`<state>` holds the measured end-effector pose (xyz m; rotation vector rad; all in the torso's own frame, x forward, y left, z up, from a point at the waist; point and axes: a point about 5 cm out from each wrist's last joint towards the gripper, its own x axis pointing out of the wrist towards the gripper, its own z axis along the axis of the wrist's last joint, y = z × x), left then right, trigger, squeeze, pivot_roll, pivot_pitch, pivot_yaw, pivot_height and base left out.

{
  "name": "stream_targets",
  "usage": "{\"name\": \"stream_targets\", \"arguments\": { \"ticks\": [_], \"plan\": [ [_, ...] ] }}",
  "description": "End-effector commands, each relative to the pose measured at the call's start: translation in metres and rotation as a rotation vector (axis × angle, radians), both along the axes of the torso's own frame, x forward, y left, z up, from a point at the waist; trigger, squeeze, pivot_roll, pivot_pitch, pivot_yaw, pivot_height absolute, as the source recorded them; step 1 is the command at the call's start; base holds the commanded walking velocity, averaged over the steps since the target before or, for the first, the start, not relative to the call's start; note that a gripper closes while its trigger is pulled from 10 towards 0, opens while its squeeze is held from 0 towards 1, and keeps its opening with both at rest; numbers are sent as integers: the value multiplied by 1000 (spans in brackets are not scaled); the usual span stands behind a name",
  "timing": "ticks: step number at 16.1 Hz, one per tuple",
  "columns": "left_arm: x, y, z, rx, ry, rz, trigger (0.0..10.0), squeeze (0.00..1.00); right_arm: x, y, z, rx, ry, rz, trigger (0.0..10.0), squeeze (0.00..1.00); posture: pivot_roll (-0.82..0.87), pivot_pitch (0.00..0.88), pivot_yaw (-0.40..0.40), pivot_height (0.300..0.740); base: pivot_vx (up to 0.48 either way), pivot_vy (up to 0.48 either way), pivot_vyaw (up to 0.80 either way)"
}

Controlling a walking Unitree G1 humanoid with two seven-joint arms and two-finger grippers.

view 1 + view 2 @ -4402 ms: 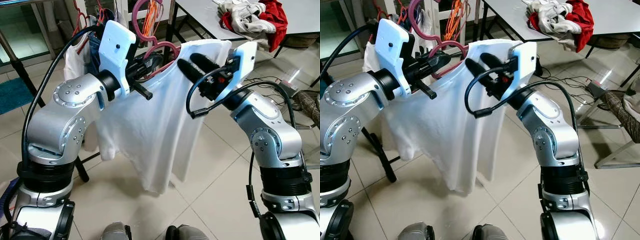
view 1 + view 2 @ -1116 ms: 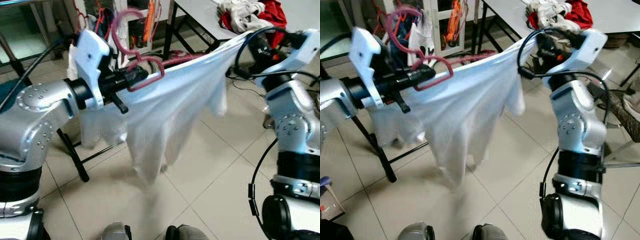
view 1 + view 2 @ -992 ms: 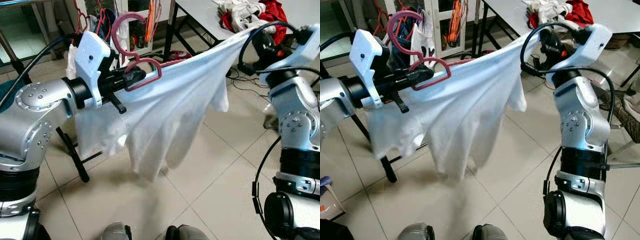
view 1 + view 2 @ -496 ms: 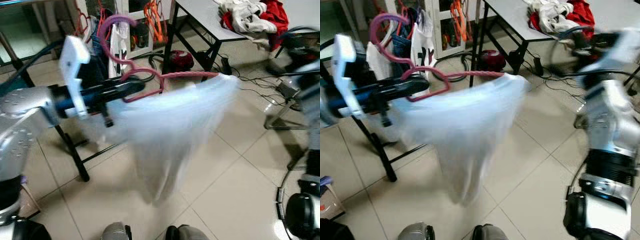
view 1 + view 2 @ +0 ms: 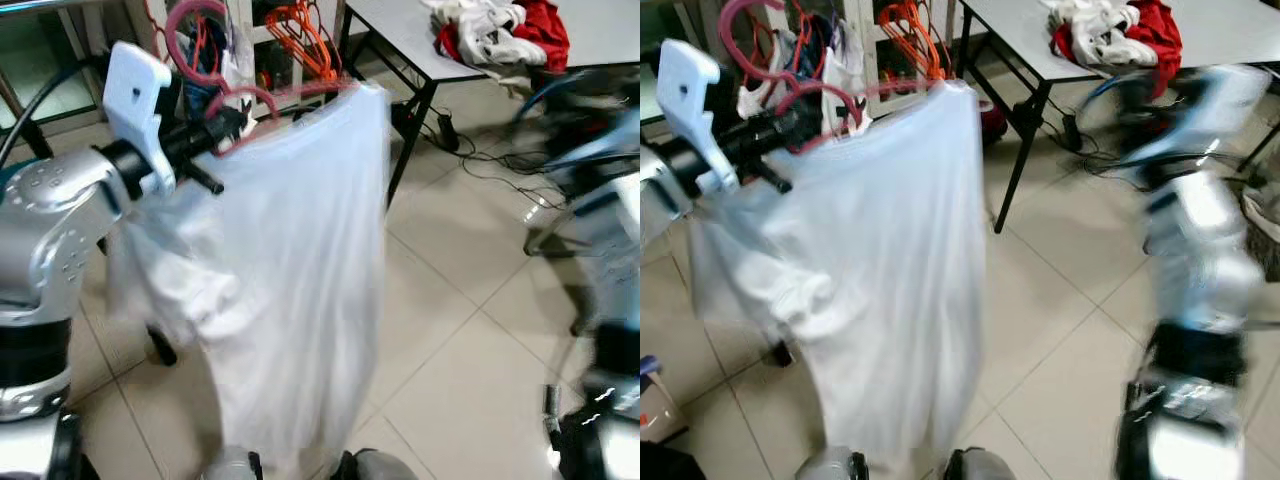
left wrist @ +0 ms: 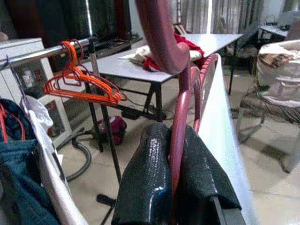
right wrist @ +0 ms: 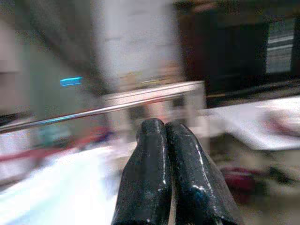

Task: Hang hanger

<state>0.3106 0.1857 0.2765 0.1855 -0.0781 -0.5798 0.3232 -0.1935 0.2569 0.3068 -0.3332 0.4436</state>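
Beige tiled floor (image 5: 470,330) under me, with a grey table on black legs (image 5: 400,40) ahead on the right carrying a heap of white and red clothes (image 5: 500,30). My left gripper (image 5: 228,125) is up at chest height on the left, fingers pinched tight on the dark pink plastic hanger (image 6: 180,108); in the left wrist view the hanger's bar runs right between the two black fingers (image 6: 145,183). A white T-shirt (image 5: 290,270) hangs from that hanger, draping straight down in front of me almost to the bottom of the head view, blurred. Behind the gripper I see a metal clothes rail (image 6: 42,52) with orange plastic hangers (image 6: 79,86) on it, plus white and dark blue garments (image 6: 28,164) near it. The pink hanger's hook (image 5: 190,25) sits near those, but I can't tell if it touches the rail. My right gripper (image 7: 164,129) is off to the right, well apart from the shirt, fingers pressed together on nothing; right arm (image 5: 1195,230) is heavily blurred.
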Motion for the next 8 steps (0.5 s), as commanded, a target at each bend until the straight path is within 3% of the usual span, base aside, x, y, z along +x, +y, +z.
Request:
{"name": "stream_targets", "arguments": {
  "ticks": [1, 3, 6, 8],
  "plan": [
    [0, -8, 10, 4, -53, -15, 10000, 0, -7, 12, 7, 2, -36, 88, 10000, 1000, -3, 53, -76, 740, 0, 0, 0],
    [-1, -28, 7, -10, -60, -62, 10000, 0, -13, 54, -13, 0, 29, 195, 10000, 1000, 2, 57, -78, 740, 0, 0, 0],
    [-2, -50, 8, -25, -74, -96, 10000, 0, -3, 78, -34, 24, 132, 111, 10000, 1000, 3, 61, -79, 740, 0, 0, 0],
    [-3, -59, 9, -25, -84, -112, 10000, 0, 4, 79, -38, 53, 166, 39, 10000, 1000, 2, 63, -78, 740, 0, 0, 0]
  ]
}}
